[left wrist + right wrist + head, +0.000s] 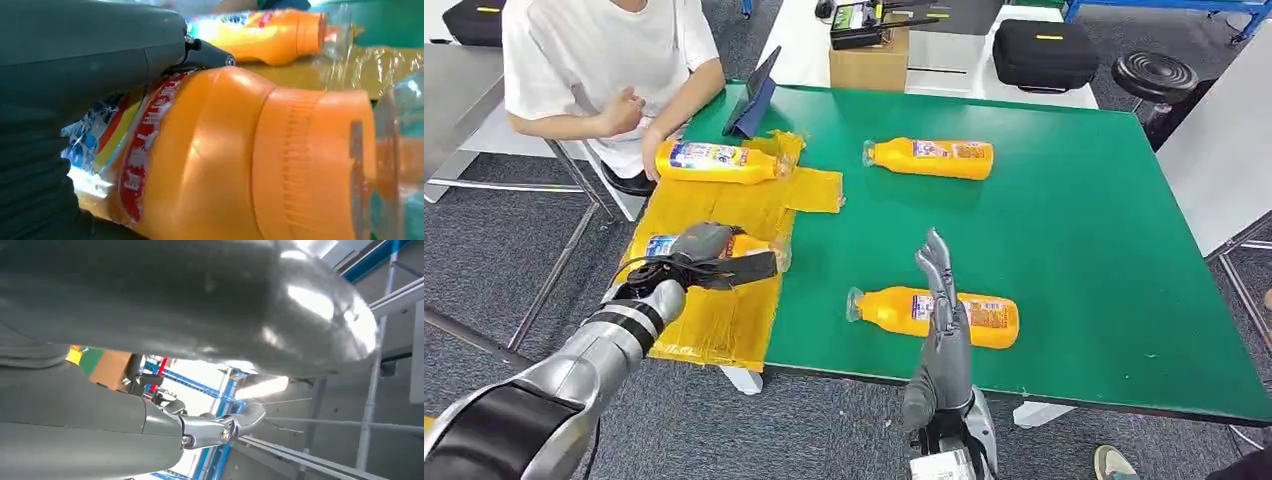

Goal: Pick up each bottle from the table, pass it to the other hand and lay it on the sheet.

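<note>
Gripping an orange bottle (754, 245) over the yellow sheet (714, 320) for laying down, left hand (709, 255) sits at nine o'clock; right hand (944, 300) hovers open, empty.

Robotics lab or workshop: green table (1064, 230) as test bench; beyond it black equipment cases (1044, 52), cardboard box (867, 62); blue metal racking (220, 390) behind.
</note>
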Robot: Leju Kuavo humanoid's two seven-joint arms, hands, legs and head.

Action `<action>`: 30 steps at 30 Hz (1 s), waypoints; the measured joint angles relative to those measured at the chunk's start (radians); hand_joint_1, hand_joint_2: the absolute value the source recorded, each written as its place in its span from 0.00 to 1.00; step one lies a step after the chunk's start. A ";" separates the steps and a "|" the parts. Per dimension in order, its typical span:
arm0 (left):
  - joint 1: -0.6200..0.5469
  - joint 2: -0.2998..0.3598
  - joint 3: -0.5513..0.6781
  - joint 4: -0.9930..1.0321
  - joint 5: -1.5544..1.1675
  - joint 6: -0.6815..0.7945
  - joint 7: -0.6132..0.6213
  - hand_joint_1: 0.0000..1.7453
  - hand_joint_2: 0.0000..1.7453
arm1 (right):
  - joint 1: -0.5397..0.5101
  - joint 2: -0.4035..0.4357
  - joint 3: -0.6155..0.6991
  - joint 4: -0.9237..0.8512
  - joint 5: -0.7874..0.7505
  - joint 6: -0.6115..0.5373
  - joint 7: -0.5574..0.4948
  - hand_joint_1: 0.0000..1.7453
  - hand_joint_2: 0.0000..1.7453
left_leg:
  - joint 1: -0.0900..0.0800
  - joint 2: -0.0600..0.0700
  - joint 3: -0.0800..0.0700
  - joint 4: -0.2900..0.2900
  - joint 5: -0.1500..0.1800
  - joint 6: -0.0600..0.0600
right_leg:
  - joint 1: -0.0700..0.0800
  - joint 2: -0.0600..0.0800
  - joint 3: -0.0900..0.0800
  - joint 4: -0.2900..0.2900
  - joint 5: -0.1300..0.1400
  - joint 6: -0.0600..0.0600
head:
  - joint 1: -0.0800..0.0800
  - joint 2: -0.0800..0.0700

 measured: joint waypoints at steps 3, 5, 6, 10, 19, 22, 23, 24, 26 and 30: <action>0.007 -0.004 0.015 0.010 0.064 -0.058 -0.037 0.00 1.00 | -0.002 0.000 0.005 0.008 -0.011 -0.004 0.000 0.00 0.00 | 0.000 0.000 0.000 0.000 0.000 -0.001 | 0.000 0.000 0.000 0.000 0.000 0.000 | 0.000 0.000; 0.005 -0.008 0.031 0.010 0.105 -0.100 -0.062 0.00 1.00 | -0.004 0.000 0.005 0.014 -0.016 -0.005 0.000 0.00 0.00 | 0.000 -0.002 0.000 0.000 0.000 -0.001 | 0.000 0.000 0.000 0.000 0.000 0.000 | 0.000 0.000; 0.006 -0.008 0.039 0.011 0.130 -0.126 -0.076 0.00 1.00 | -0.005 0.000 0.006 0.017 -0.019 -0.005 0.000 0.00 0.00 | 0.000 -0.002 0.000 0.000 0.000 -0.001 | 0.000 0.000 0.000 0.000 0.000 0.000 | 0.000 0.000; 0.006 -0.019 0.080 0.006 0.218 -0.205 -0.123 0.00 1.00 | -0.009 0.000 0.014 0.032 -0.027 -0.011 0.000 0.00 0.00 | 0.000 -0.003 0.000 0.000 0.000 -0.001 | 0.000 -0.001 0.001 0.000 0.000 0.000 | 0.000 0.000; 0.043 -0.045 0.140 -0.050 0.432 -0.279 -0.215 0.00 1.00 | -0.015 -0.001 0.030 0.056 -0.042 -0.029 0.000 0.00 0.00 | 0.000 -0.002 0.000 0.000 0.000 -0.001 | 0.000 0.000 0.000 0.000 0.000 0.000 | 0.000 0.000; 0.113 -0.071 0.181 -0.165 0.600 -0.219 -0.307 0.00 1.00 | -0.016 -0.002 0.035 0.064 -0.031 -0.048 0.000 0.00 0.00 | 0.000 -0.002 0.000 0.000 0.000 -0.001 | 0.000 0.000 0.000 0.000 0.000 0.000 | 0.000 0.000; 0.145 -0.087 0.198 -0.229 0.678 -0.191 -0.321 0.00 1.00 | -0.016 -0.003 0.035 0.067 -0.020 -0.060 0.000 0.00 0.00 | 0.000 -0.002 -0.001 0.000 0.000 -0.001 | 0.000 0.000 0.000 0.000 0.000 0.000 | 0.000 0.000; 0.176 -0.098 0.212 -0.291 0.748 -0.168 -0.322 0.00 1.00 | -0.015 -0.003 0.035 0.069 -0.015 -0.070 0.000 0.00 0.00 | 0.000 -0.002 -0.001 0.000 0.000 -0.001 | 0.000 0.000 0.000 0.000 0.000 0.000 | 0.000 0.000; 0.239 -0.121 0.224 -0.433 0.914 -0.172 -0.306 0.00 1.00 | -0.014 -0.006 0.032 0.074 0.008 -0.090 0.000 0.00 0.00 | 0.000 -0.002 -0.001 0.000 -0.001 -0.001 | 0.000 0.000 -0.001 0.000 0.000 0.000 | 0.000 0.000; 0.350 -0.147 0.232 -0.669 1.137 -0.191 -0.301 0.00 1.00 | -0.013 -0.015 -0.003 0.093 0.107 -0.084 0.026 0.00 0.00 | 0.000 -0.002 -0.002 0.000 -0.001 -0.001 | 0.000 0.000 -0.001 -0.001 -0.001 0.000 | 0.000 0.000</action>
